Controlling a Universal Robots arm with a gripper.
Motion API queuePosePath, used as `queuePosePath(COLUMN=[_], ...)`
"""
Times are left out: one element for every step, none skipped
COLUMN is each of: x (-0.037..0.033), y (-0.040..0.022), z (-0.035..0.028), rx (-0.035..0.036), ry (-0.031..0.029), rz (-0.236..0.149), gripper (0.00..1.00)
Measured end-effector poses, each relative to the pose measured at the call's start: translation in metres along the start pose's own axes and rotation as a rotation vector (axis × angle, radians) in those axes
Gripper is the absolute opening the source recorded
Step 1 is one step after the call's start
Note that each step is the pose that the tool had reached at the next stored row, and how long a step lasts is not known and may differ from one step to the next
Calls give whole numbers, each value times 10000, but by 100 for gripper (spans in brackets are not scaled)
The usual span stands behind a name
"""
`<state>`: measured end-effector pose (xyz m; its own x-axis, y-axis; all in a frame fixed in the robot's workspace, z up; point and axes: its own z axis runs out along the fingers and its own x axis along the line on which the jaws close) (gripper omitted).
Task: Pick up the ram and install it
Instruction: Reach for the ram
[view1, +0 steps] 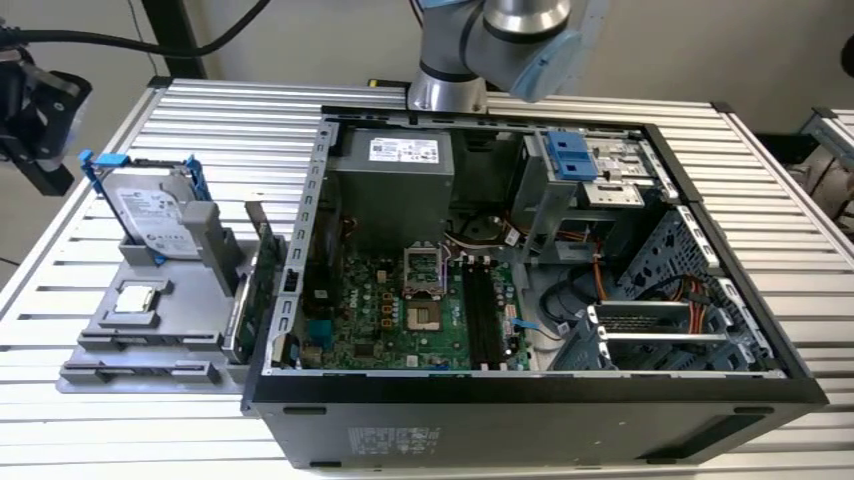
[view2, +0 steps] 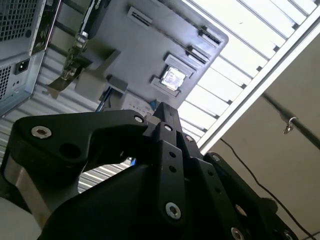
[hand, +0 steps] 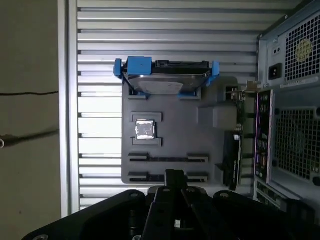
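Gripper (hand: 174, 175) clenched empty over one parts tray (hand: 175, 122)

Its jaws were pressed together, with nothing seen between them. Just ahead of it two long holder slots (hand: 168, 158) were seen; whether the ram stood in either could not be told. Beyond were set one processor chip (hand: 144, 129) and one hard drive (hand: 167, 80), with one computer case (hand: 292, 145) alongside.

Exterior view: set high and well back, looking down at a slant into the open computer case (view1: 534, 420), with the grey parts tray (view1: 134, 340) beside it on the slatted table (view1: 227, 120). First wrist view: sits behind the gripper (hand: 174, 176), facing straight down past it onto the tray (hand: 175, 145), case rear off to one side. Second wrist view: close against the gripper (view2: 167, 114), angled along it toward the same tray (view2: 150, 45); all three views share the tray and its processor chip (hand: 144, 130).
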<state>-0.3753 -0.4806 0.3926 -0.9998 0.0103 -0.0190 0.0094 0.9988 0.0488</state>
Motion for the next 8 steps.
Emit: queuePosePath(x=[0,0,-1,-1,-1,-1,-2,-2], y=[-32,-65,-94,-123,-154,-185,-216,-247], z=[-2,-3,-4,-5,-7,-9,-10,-11], rx=[1,0,0,0,0,0,1,-1], ry=[0,0,0,0,0,0,0,0], rz=[0,-1,-1,-1,0,-1,0,0], gripper=[0,0,0,0,0,0,0,0])
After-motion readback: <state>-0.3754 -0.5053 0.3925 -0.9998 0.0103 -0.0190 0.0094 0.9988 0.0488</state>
